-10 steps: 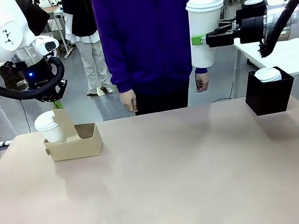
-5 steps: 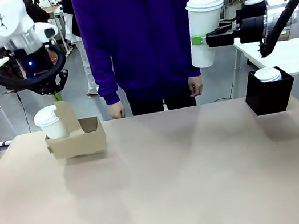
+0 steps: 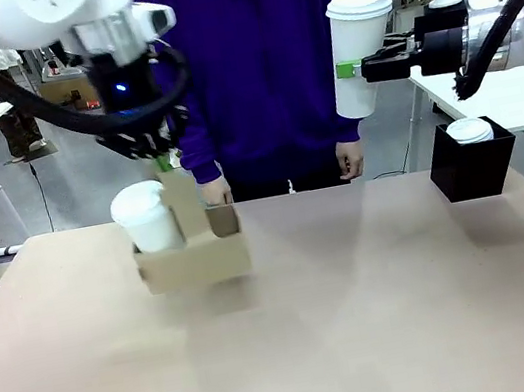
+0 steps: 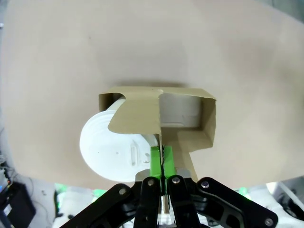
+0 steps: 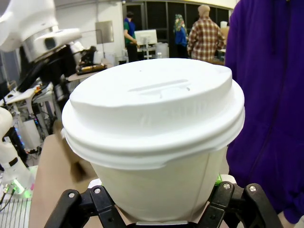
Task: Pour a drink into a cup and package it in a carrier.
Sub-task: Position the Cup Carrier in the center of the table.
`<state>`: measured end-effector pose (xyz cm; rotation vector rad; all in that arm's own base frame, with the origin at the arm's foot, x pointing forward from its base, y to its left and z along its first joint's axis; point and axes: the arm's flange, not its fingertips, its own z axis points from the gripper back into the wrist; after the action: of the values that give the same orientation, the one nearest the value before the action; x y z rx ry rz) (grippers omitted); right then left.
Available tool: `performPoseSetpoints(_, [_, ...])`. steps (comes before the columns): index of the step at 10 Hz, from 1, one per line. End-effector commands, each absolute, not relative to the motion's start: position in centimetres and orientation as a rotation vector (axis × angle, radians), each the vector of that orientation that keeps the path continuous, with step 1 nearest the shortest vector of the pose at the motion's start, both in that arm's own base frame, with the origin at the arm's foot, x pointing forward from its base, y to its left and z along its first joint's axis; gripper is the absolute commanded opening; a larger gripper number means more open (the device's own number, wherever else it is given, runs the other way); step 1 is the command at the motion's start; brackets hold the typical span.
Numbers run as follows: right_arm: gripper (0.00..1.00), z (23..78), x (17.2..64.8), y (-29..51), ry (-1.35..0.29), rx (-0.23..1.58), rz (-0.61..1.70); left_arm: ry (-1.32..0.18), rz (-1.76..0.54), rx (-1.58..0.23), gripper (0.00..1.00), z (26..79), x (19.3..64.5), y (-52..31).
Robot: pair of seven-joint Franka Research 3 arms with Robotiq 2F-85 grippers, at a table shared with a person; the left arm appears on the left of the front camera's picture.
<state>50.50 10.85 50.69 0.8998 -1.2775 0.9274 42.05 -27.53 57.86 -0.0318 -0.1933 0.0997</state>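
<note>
Left gripper (image 3: 163, 163) jaws are clamped on the carrier (image 3: 197, 260) handle above the table, left of centre, a small cup (image 3: 147, 216) in its left well. Hold it level and set it flat, so the right gripper (image 3: 351, 68), clamped on the tall cup (image 3: 358, 47) far right, finds the empty well

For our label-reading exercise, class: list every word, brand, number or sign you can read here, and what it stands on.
No text can be read.
Tall white cup in the right pincer: plain.
Cardboard carrier: plain.
Small lidded cup in the carrier: faint raised marks on the lid, too blurred to read.
Black box: no label.
</note>
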Motion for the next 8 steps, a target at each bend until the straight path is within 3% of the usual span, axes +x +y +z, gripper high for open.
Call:
performPoseSetpoints(1, [0.81, 51.0, 50.5, 11.0, -1.292, 0.900, 0.944, -0.187, 0.143, -0.025, 0.01, 55.5, 41.0, -30.7])
performPoseSetpoints(8, [0.81, 51.0, 50.5, 11.0, -1.292, 0.900, 0.944, -0.155, 0.112, 0.057, 0.01, 48.8, 38.6, -39.1])
